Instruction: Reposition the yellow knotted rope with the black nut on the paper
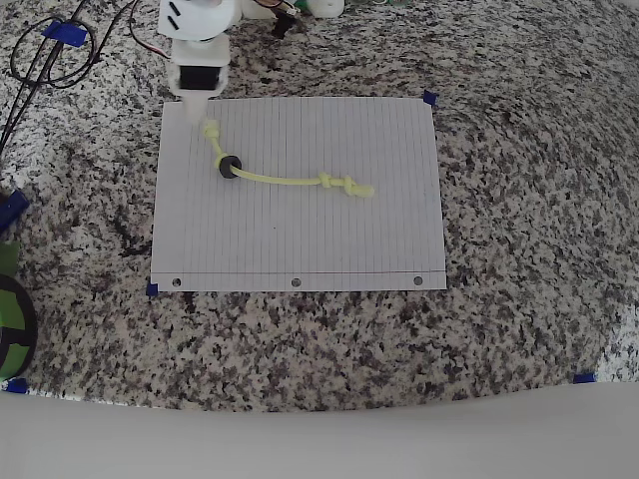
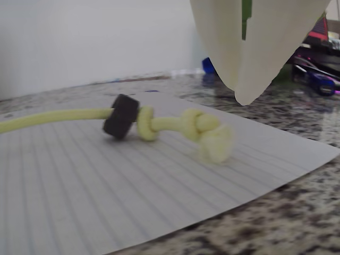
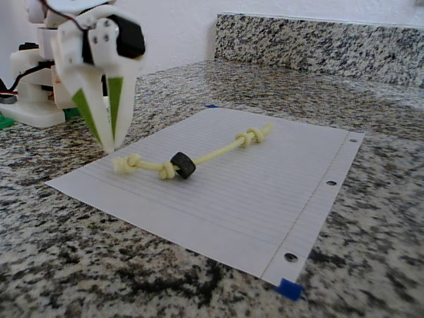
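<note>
A pale yellow knotted rope (image 1: 285, 181) (image 3: 212, 154) lies across the upper half of the white lined paper (image 1: 300, 239) (image 3: 265, 199), with knots at both ends. The black nut (image 1: 230, 167) (image 2: 121, 116) (image 3: 183, 165) sits on the cord close to the knotted end nearest the arm. My gripper (image 1: 189, 115) (image 2: 244, 98) (image 3: 111, 144) hangs just above and beside that end knot (image 2: 204, 135), at the paper's corner. Its white fingers are pressed together at the tips and hold nothing. The rope rests flat and untouched.
The sheet lies on a speckled granite counter (image 1: 519, 299), its corners marked with blue tape (image 3: 289, 289). Black cables (image 1: 50, 55) loop at the back left in the overhead view. A green and black object (image 1: 12, 319) sits at the left edge. A granite backsplash (image 3: 318, 40) rises behind.
</note>
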Controlling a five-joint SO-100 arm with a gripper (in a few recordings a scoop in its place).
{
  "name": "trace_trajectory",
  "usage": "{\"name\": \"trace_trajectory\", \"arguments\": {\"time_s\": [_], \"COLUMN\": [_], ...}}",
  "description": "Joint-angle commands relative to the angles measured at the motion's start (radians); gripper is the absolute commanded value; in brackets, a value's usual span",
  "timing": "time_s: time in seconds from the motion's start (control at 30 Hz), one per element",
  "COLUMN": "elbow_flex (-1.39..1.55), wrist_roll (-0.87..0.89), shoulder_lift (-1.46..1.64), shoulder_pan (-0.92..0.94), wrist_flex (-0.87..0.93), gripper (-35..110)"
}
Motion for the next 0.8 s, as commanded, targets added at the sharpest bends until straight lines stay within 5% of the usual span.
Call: {"name": "trace_trajectory", "arguments": {"time_s": [0.0,0.13,0.77], "elbow_flex": [-0.029,-0.008,-0.031], "wrist_roll": [-0.008,-0.005,-0.008], "shoulder_lift": [0.133,0.175,-0.175], "shoulder_pan": [-0.052,-0.121,-0.058], "wrist_flex": [0.138,0.212,-0.035], "gripper": [0,0,0]}}
